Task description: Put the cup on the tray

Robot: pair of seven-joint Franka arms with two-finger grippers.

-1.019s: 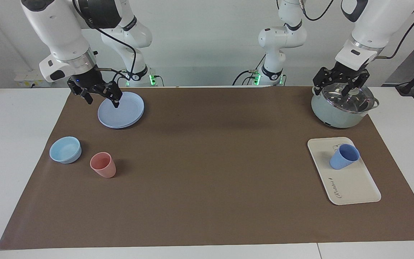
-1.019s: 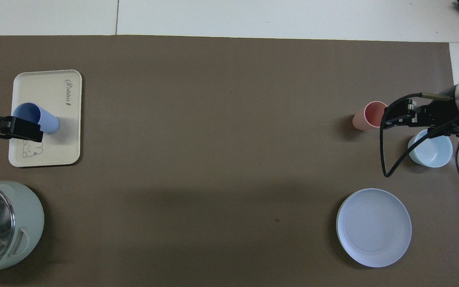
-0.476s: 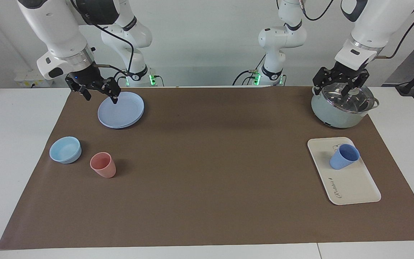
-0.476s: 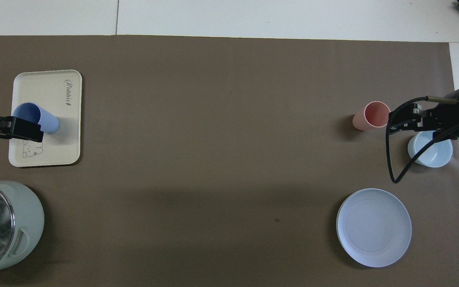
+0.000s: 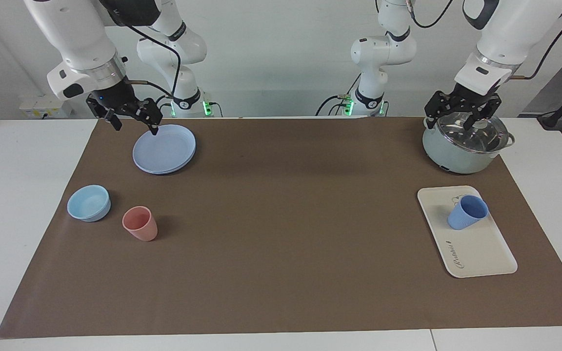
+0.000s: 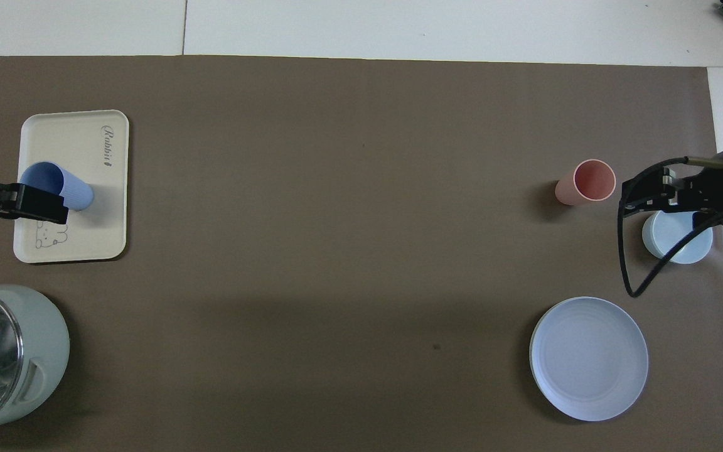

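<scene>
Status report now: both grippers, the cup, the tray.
Left gripper open, near the tray. Right gripper open, near the pink cup. Cup upright on tray, free. Nothing in the way.

Left arm: extended down from its base, wrist angled, left gripper held aloft, fingers spread apart and empty. Right arm: bent at the elbow, forearm sloping down, right gripper raised in the air, fingers spread apart, pointing downward, nothing between them. Neither gripper touches anything.

The cup stands on the tray, both claws clear.
</scene>
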